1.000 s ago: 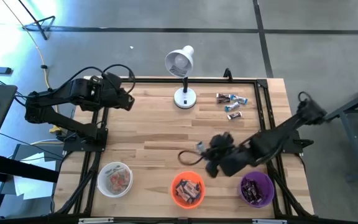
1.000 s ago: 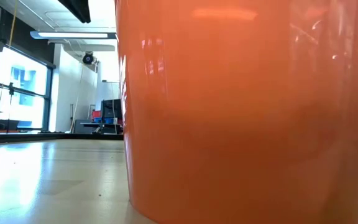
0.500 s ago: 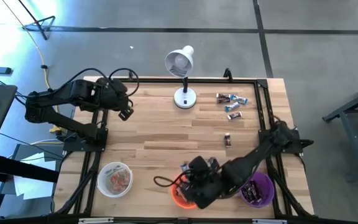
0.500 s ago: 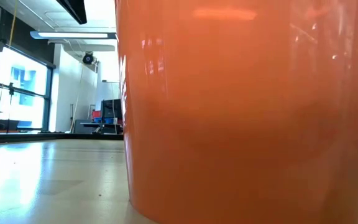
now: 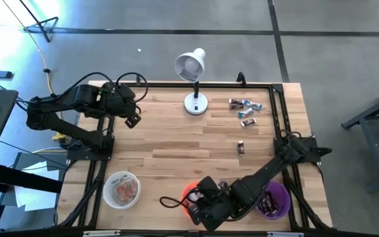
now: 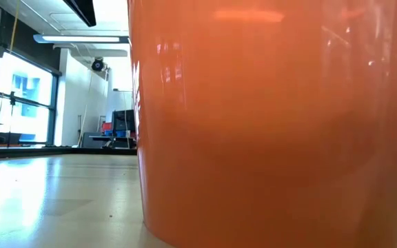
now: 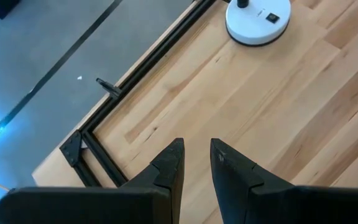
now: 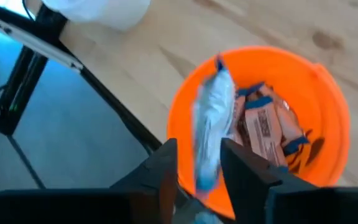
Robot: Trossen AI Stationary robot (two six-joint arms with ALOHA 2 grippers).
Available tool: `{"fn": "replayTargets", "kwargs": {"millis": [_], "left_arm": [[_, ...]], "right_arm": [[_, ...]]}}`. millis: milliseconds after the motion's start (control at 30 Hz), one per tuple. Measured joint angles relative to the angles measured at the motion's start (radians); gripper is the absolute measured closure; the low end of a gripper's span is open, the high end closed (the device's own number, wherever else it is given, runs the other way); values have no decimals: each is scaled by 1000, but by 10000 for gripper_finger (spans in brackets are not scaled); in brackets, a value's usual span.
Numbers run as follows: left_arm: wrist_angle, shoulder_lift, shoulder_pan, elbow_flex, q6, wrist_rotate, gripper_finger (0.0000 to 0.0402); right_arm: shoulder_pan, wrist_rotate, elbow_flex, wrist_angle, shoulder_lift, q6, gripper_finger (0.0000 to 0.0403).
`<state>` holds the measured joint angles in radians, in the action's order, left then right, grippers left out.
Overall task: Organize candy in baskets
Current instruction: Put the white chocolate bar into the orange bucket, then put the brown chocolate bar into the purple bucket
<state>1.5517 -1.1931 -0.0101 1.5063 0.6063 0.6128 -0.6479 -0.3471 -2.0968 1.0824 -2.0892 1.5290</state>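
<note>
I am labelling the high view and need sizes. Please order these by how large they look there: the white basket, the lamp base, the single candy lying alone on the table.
1. white basket, largest
2. lamp base, clearly smaller
3. single candy, by far the smallest

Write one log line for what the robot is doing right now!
right gripper: over orange basket, silver-blue candy between fingers | left gripper: waiting near lamp base

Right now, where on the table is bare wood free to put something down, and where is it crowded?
Free: the wide middle of the table, between the lamp base and the three baskets. Crowded: the front edge, where the white basket, orange basket and purple basket sit with the right gripper over the orange one; loose candies fill the far right corner.
</note>
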Motion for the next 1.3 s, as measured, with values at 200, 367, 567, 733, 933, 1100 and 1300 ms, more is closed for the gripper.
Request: {"fn": "replayTargets", "kwargs": {"millis": [200, 367, 567, 733, 933, 1100, 1300], "left_arm": [[0, 0, 0, 0, -17, 0, 337], [1, 0, -1, 0, -18, 0, 337], [1, 0, -1, 0, -42, 1, 337], [-2, 0, -1, 0, -42, 31, 337], [-30, 0, -7, 0, 1, 123, 337], [-79, 0, -29, 0, 10, 130, 337], [-157, 0, -73, 1, 10, 142, 337]], "right_arm": [[23, 89, 0, 55, 0, 18, 264], [27, 129, 1, 152, 2, 49, 262], [26, 114, 2, 396, 75, 113, 261], [37, 46, 99, 473, 188, 84, 261], [61, 64, 505, 416, 464, 134, 261], [101, 66, 833, 192, 724, 106, 261], [163, 68, 1151, -17, 953, 59, 261]]}}
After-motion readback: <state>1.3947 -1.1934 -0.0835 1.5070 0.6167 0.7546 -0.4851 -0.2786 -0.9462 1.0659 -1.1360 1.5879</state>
